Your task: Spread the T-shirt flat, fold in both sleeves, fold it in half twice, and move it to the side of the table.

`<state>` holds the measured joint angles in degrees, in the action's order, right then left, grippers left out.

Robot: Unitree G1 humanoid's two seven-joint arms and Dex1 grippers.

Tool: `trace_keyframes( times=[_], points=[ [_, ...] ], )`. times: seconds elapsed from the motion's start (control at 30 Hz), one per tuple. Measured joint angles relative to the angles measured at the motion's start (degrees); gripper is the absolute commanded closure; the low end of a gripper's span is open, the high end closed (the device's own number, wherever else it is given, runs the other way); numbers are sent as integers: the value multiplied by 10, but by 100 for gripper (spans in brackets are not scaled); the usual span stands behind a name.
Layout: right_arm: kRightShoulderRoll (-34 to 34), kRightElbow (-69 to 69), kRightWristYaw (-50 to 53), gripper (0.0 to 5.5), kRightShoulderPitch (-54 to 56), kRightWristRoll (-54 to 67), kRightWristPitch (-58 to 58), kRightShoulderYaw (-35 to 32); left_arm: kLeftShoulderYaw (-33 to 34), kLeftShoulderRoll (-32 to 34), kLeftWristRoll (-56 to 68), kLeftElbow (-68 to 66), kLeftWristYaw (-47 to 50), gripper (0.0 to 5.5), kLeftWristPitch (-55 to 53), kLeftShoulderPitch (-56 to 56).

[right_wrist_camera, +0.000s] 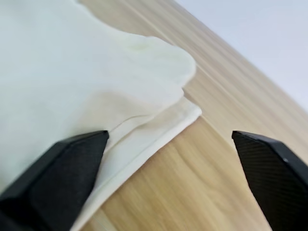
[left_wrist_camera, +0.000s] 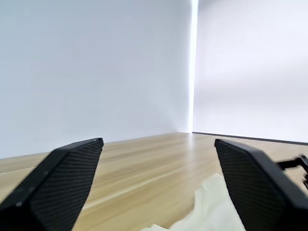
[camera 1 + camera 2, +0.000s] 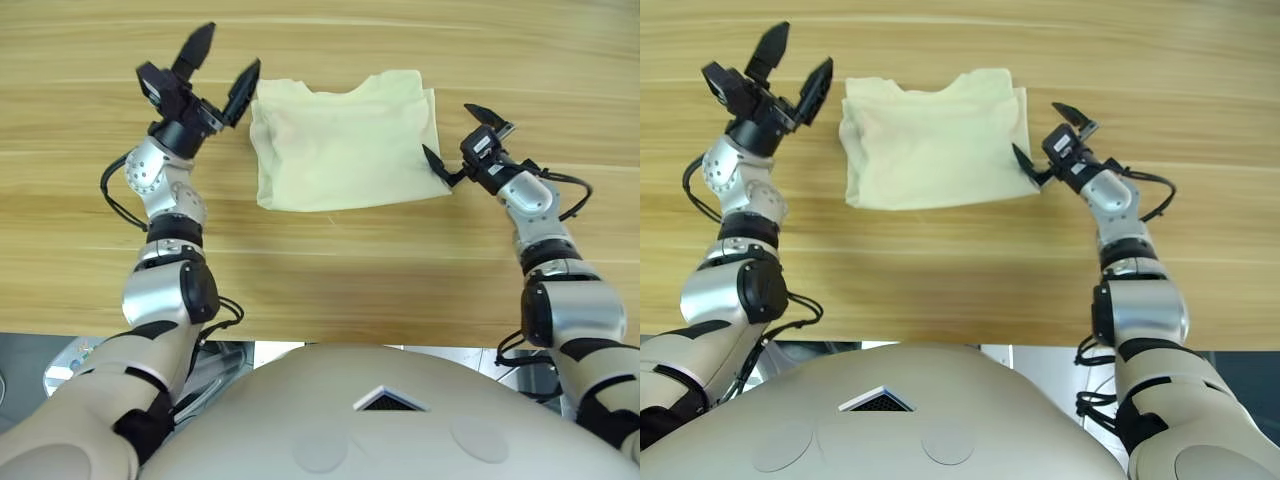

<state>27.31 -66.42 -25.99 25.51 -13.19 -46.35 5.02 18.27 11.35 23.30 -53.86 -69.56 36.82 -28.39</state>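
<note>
Both your grippers are spread wide: left gripper (image 3: 228, 50) raised just beside the far left corner of the shirt (image 3: 340, 145), right gripper (image 3: 450, 130) at its right edge. The shirt lies folded on the table (image 3: 320, 260).

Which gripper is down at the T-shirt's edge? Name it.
The right gripper, jaws open across the T-shirt's right edge; the left gripper points upward beside it.

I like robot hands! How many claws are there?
2. The left claw, open, is beside the T-shirt on its left; the right claw, open, is at its right edge.
</note>
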Motion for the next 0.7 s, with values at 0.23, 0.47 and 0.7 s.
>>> trace_keyframes(
  times=[0.23,0.47,0.7],
  points=[
    [66,104,-17,11,-92,5,-80,57,-31,-11,-5,23,4,120,11,32],
    [202,544,-108,11,-365,176,-128,176,-34,-12,-5,23,7,120,12,34],
    [324,785,-166,11,-394,348,-129,174,-43,-17,-6,18,19,120,15,28]
  ],
)
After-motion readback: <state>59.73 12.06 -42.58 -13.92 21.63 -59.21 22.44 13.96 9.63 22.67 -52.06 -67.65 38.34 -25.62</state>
